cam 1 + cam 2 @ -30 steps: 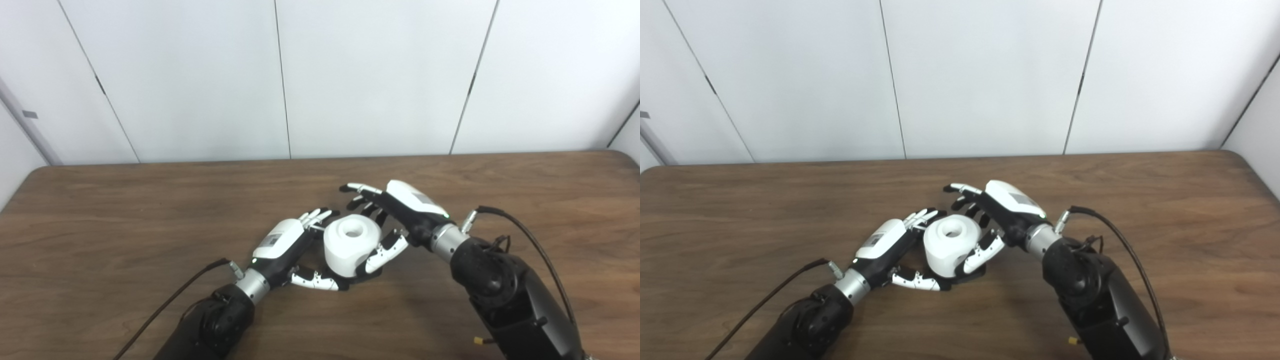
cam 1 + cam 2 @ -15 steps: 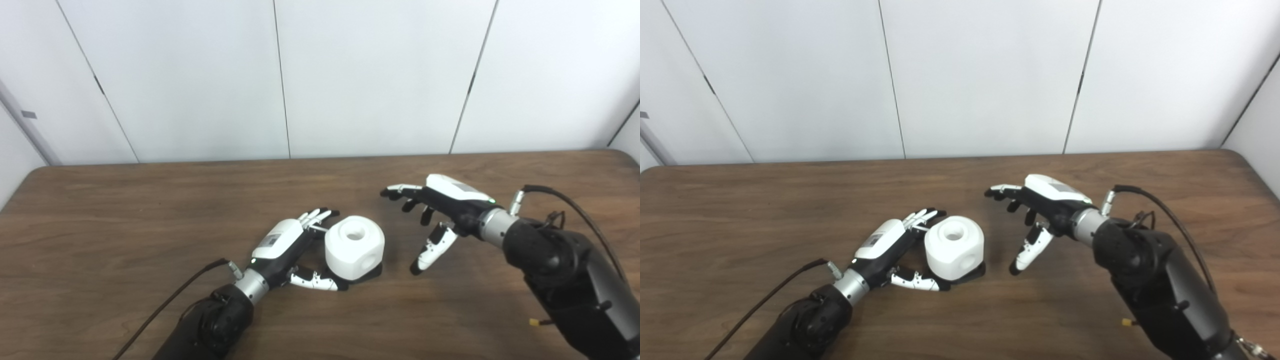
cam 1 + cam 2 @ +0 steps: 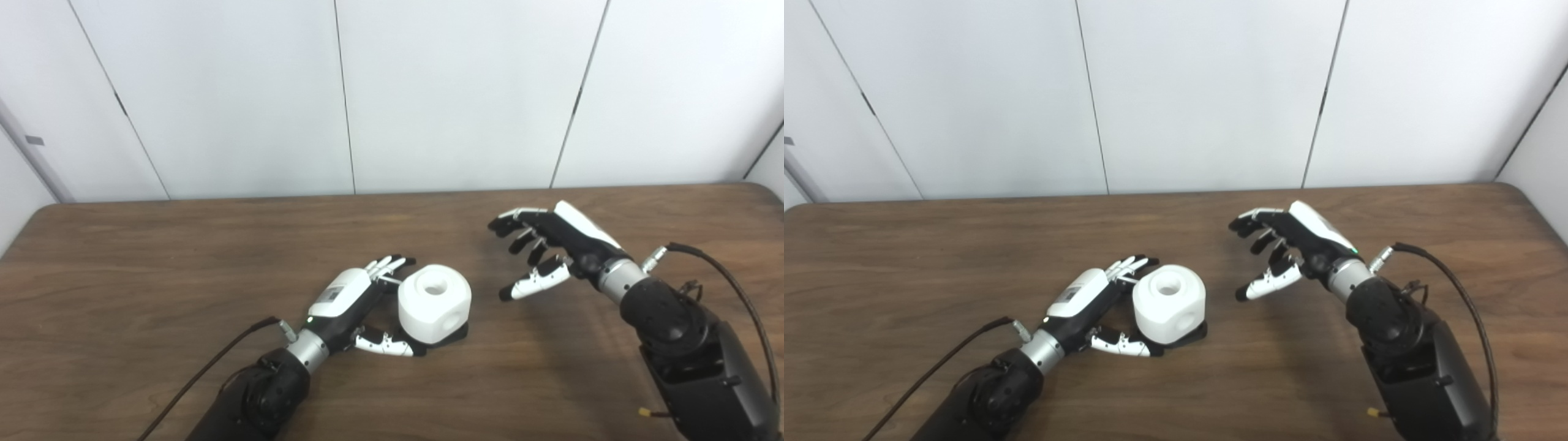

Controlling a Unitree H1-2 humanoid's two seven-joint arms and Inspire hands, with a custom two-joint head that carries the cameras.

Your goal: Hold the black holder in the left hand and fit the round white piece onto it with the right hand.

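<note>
At the wooden table (image 3: pixel 122 257), the round white piece (image 3: pixel 434 302) sits on the black holder (image 3: pixel 456 334), of which only a dark lip shows under its near right edge, so by my judgement the fitting looks done or very nearly so. My left hand (image 3: pixel 352 306) lies beside the pair on their left, fingers curled loosely round the far side and thumb reaching along the front at the base; it cradles rather than clamps, and I cannot tell from either view how firmly it bears on the holder itself. My right hand (image 3: pixel 1289 248) hangs above the table well to the right of the piece, apart from it, fingers spread and a little bent, holding nothing. The piece looks like a stiff, smooth moulded part (a chunky drum with a hole in its top and another in its side), probably light for its bulk and not fragile, though its rounded, glossy flanks could slip under a shallow pinch. If it needs seating further, I would judge the best hold to be across its flanks, fingers behind and thumb in front, or a flat press on the top face around the hole, while my left hand steadies the holder low at its base so nothing tips.
</note>
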